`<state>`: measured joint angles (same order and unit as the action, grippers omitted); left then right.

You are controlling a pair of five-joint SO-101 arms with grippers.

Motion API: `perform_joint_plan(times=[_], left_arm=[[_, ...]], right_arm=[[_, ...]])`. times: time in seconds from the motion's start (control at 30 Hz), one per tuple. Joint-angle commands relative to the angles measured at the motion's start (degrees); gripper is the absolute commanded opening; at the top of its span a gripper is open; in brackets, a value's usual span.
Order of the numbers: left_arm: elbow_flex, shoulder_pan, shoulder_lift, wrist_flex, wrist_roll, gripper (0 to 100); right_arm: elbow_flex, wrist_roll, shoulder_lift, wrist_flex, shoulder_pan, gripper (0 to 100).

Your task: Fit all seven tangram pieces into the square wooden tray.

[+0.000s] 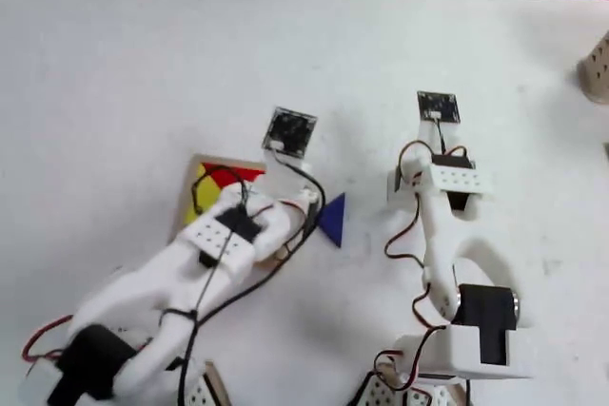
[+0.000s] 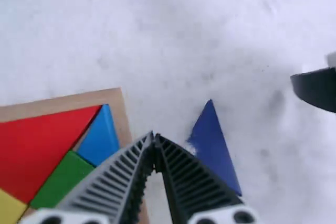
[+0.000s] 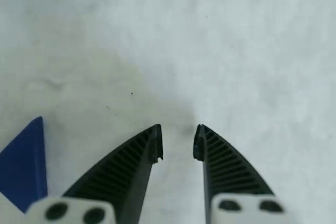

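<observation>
Left fingers together, tips between tray and dark blue triangle; right fingers slightly apart.

left arm: white shell, black motor, red and black cables | right arm: white too, black motor block, red wires | fingers: dark, ribbed, wedge-shaped (white bases with screw holes)

Lighting was bright, even, from above. Table looked washed out, near white. Soft grey shadow sat ahead of my right gripper, fainter one hugged my left arm.
</observation>
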<state>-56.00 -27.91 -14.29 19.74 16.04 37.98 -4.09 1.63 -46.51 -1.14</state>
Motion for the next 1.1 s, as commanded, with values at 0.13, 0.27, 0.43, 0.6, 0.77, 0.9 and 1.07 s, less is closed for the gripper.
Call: perform_joint_plan(times=[0.13,0.27,0.43,0.6,0.77,0.9,1.07], left_arm=[[5.36,5.67,4.79,-1.58,1.76,2],[5.27,5.67,5.05,0.35,1.76,2],[5.27,6.02,5.14,4.66,-0.79,2],[5.19,6.2,5.14,5.98,-5.98,2],[5.8,6.2,4.53,5.71,-5.98,2],[6.86,7.08,-1.1,5.8,-5.98,2],[3.69,3.21,-1.89,1.49,-5.98,2]], right_arm=[[-2.46,-0.88,0.48,0.92,0.48,10.5],[-2.46,-0.88,0.48,0.84,0.48,10.5],[-2.46,-0.88,0.48,0.75,0.48,10.5],[-2.46,-0.88,0.4,0.75,0.57,10.5],[-2.46,-0.88,0.4,0.75,0.57,10.5],[-2.46,-0.88,0.4,0.75,0.57,10.5],[-2.46,-2.37,0.31,0.92,0.66,10.5]])
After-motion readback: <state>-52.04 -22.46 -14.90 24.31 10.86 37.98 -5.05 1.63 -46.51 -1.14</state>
